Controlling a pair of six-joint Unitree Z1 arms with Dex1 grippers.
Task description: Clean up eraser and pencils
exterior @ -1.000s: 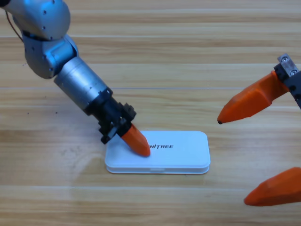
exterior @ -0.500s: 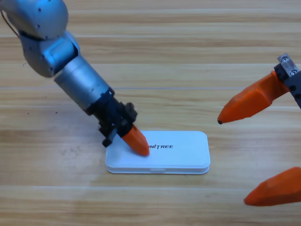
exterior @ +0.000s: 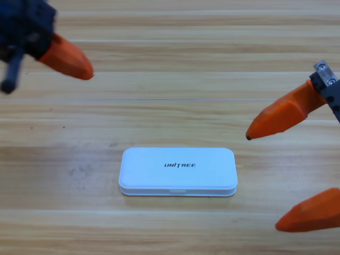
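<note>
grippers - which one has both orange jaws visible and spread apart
The right gripper, at the picture's right edge: its two orange jaws stand wide apart, right of the shut white UNITREE case. The left gripper, top left, shows one orange tip.

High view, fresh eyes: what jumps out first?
The shut white UNITREE case lies flat alone at the middle of the wooden table, with no eraser or pencils in sight. The right gripper waits at the right edge, its two orange jaws spread wide apart. The left gripper sits in the upper left corner, clear of the case.
</note>
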